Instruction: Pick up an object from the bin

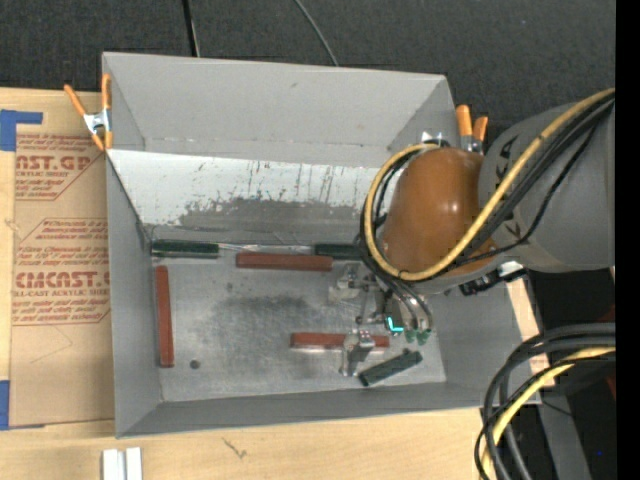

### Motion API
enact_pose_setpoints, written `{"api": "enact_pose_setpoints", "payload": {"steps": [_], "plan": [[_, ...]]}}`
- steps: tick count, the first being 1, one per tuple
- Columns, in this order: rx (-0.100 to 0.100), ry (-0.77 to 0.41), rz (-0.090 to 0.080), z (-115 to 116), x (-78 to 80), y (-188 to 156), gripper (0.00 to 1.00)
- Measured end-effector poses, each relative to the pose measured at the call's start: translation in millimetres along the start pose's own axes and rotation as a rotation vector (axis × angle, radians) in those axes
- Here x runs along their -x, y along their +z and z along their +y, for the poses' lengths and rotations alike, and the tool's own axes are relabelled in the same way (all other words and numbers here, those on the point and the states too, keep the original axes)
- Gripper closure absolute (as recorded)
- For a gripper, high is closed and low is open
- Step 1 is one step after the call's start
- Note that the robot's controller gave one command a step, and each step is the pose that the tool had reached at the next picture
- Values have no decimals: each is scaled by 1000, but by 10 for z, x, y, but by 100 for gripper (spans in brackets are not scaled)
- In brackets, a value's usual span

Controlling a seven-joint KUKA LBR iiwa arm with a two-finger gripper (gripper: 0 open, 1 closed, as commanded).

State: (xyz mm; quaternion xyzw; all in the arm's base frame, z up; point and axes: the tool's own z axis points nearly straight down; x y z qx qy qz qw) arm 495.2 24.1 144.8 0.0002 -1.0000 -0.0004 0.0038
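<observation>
The tool (358, 350) is seen over the right end of a short red-brown bar (316, 341) in the lower right of the bin (300, 118), near its wall; its opening cannot be told. Centre floor is left open.

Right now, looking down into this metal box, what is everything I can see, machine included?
bin: one, grey metal, middle of the view.
reddish-brown sticks: three; one lying along the left wall, one along the foot of the back wall, one on the floor at front right.
dark green sticks: three; one at back left, one at the back next to the machine, one tilted near the front right corner.
arm: one, grey, reaching in from the right, with yellow cables looped round it.
orange cover: one, rounded, on the arm's wrist.
claw: one, low over the right end of the front reddish-brown stick.
</observation>
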Motion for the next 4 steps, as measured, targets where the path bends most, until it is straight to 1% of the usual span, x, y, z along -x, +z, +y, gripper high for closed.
{"api": "enact_pose_setpoints", "payload": {"steps": [1, 2, 3, 4], "plan": [[0, 0, -7, -1, 19, -31, 0], [-1, -130, -24, 29, 252, 679, 100], [0, -130, -24, 29, 252, 679, 100], [-1, -114, -10, -120, 227, -746, 100]]}}
